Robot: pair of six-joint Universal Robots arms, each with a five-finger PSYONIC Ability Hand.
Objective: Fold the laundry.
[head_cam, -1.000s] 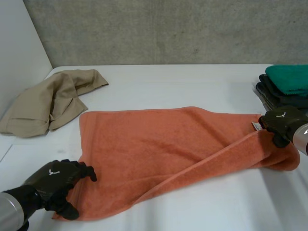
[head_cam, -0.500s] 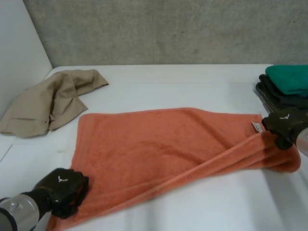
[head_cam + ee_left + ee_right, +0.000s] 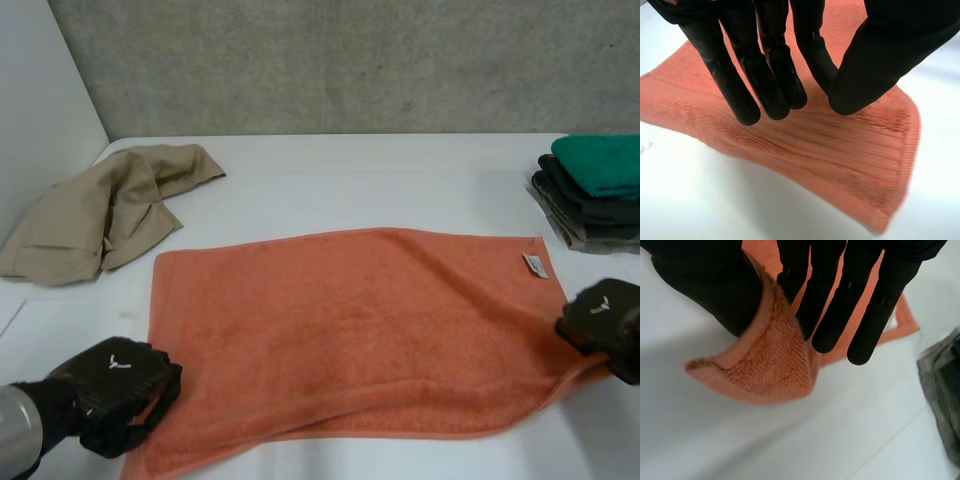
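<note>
Nearest the camera, on the left: left robot hand (image 3: 115, 390) closed on the near left corner of the orange towel (image 3: 350, 330). Straight fingers (image 3: 775, 85) set against the thumb, cloth pinched between them. Corner tip poking out past the hand, raised a little off the white counter (image 3: 350, 180).

Over on the near right: right robot hand (image 3: 605, 318) holding the towel's near right corner. Thick fold of cloth clamped between thumb and fingers (image 3: 830, 315), lifted off the counter.

Between the two, spread flat across the middle of the counter: the towel itself. Long edges running left to right, near edge slightly wavy, small white tag (image 3: 534, 264) at the far right corner.

Farther back on the left: a crumpled tan cloth (image 3: 100, 215), apart from the towel, by the counter's left edge.

Far right, beyond the right robot hand: a stack of folded cloths (image 3: 595, 190), green on top, dark ones below.

Behind everything: a grey concrete wall (image 3: 350, 60).
</note>
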